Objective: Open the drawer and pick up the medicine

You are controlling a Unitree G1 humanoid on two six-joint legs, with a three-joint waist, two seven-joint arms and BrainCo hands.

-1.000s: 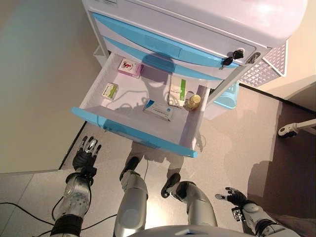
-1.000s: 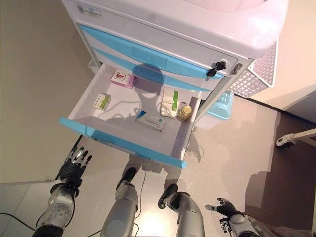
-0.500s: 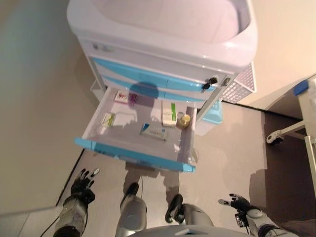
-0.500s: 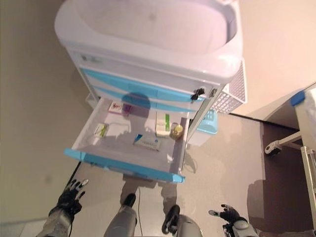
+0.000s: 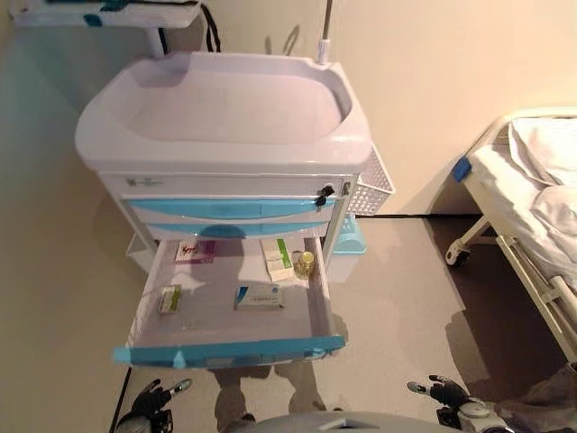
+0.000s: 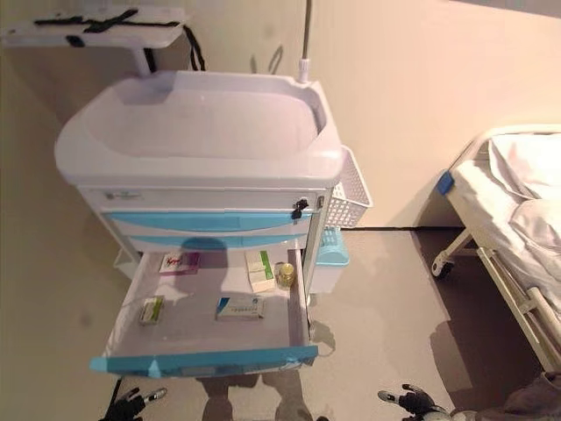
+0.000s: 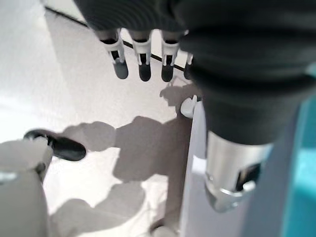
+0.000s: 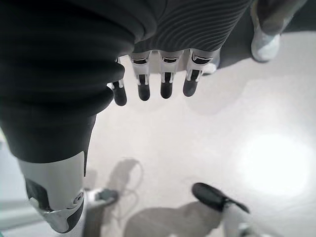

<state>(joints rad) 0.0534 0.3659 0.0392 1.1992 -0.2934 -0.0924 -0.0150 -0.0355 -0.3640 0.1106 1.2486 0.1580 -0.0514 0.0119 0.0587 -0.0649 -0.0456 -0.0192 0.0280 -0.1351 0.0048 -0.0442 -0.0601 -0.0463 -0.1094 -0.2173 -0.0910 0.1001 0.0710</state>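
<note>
Your drawer (image 5: 225, 347) stood open, holding a pink box (image 5: 196, 251), small green box (image 5: 169, 299), blue-white box (image 5: 260, 295), green-white box (image 5: 276, 258) and yellow bottle (image 5: 306, 262). The cart (image 5: 225, 117) stood on beige floor (image 5: 397, 307), a bed (image 5: 532, 207) at right. Your left hand (image 5: 149, 401) and right hand (image 5: 442, 391) hung spread, empty.

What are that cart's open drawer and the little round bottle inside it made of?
The drawer looks like smooth moulded plastic: white glossy walls with a blue front. The bottle seems to be clear yellowish glass or plastic with a pale cap; too small to tell which.
</note>
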